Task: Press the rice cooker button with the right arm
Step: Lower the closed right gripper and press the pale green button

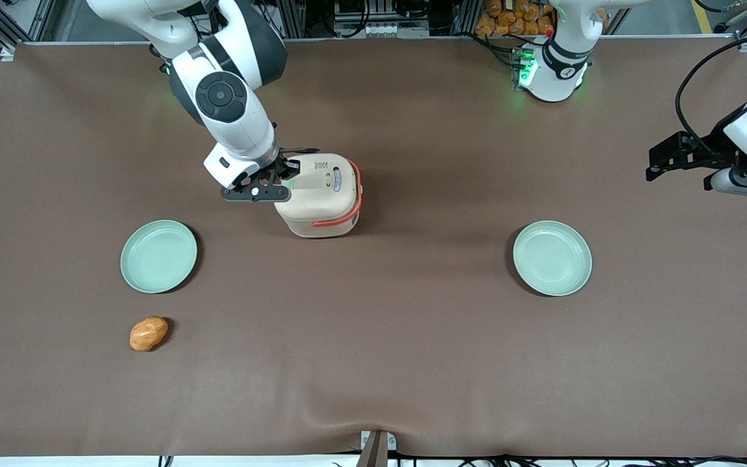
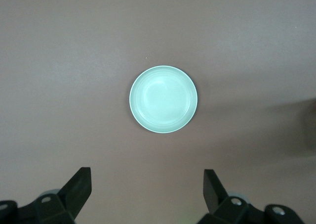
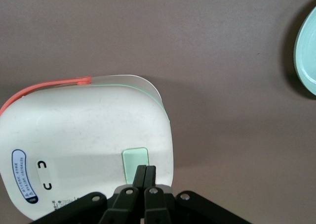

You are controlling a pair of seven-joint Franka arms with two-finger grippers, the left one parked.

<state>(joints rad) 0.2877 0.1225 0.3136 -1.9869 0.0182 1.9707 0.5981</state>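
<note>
A cream rice cooker [image 1: 321, 194] with an orange handle stands mid-table. Its lid [image 3: 84, 135] carries the pale mint-green button [image 3: 133, 159] near the lid's edge, apart from a pale oval label [image 3: 22, 177] with dark blue marks. My right arm [image 1: 224, 97] reaches down over the cooker. Its black gripper [image 3: 145, 170] is shut, with both fingertips pressed together, and their tips lie over the button's edge. In the front view the gripper [image 1: 281, 176] sits at the lid's edge toward the working arm's end; the button is hidden there.
A green plate [image 1: 158, 255] lies nearer the front camera toward the working arm's end, with an orange bread roll [image 1: 148, 333] nearer still. A second green plate [image 1: 552, 257] lies toward the parked arm's end, and shows in the left wrist view [image 2: 163, 99].
</note>
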